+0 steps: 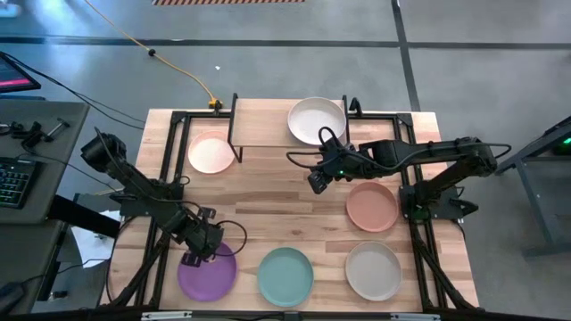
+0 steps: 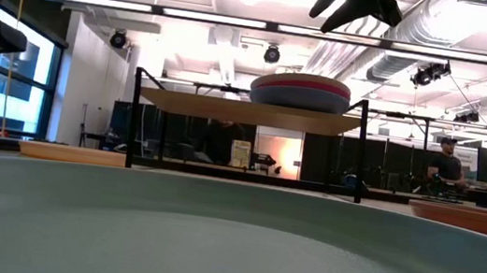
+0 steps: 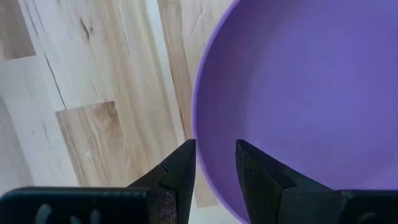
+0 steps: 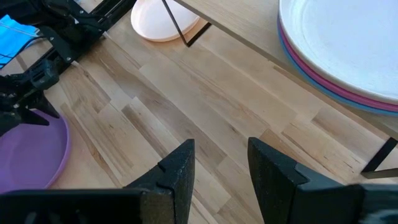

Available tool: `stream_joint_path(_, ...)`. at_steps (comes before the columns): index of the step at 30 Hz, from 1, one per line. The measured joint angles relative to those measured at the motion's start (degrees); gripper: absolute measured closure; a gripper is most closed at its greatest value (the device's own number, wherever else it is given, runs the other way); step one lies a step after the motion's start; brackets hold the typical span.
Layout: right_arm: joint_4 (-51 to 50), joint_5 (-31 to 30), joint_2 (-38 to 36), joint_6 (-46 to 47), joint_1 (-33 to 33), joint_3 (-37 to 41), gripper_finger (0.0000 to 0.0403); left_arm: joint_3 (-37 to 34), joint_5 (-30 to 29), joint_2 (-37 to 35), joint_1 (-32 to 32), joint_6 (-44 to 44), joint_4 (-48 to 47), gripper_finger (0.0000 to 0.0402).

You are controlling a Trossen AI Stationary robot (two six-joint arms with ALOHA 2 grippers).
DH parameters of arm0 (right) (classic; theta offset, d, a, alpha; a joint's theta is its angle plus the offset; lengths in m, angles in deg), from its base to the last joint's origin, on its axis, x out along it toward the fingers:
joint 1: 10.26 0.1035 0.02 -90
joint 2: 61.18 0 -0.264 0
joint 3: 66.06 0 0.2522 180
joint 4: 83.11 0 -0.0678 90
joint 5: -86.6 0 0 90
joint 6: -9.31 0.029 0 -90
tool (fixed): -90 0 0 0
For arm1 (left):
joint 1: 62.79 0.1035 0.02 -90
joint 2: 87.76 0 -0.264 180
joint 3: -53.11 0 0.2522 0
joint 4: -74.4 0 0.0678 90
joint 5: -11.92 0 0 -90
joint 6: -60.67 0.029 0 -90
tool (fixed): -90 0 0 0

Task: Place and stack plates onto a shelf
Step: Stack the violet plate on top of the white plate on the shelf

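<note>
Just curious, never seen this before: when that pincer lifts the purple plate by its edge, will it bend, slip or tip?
The purple plate looks rigid and thin, so probably light and unbending. Its matte rim may grip fairly well. Held at one edge by the left pincer, it could droop.

No text, label, brand, number or sign can be read in any view. A small pale poster (image 2: 240, 153) stands in the room behind the shelf (image 2: 251, 112), but its print is too small to read.
</note>
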Motion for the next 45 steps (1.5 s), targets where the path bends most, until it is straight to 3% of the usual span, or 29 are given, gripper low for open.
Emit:
stream_joint_path(13,0.1,0.0,0.0,0.0,0.0,0.0,0.0273,-5.6,3.1,0.3,0.1,-3.2,6.6,0.0298)
stream_joint_path(45,0.1,0.0,0.0,-0.2,0.0,0.0,0.0273,-5.6,4.4,-1.8,0.1,-10.6,4.2,0.0298)
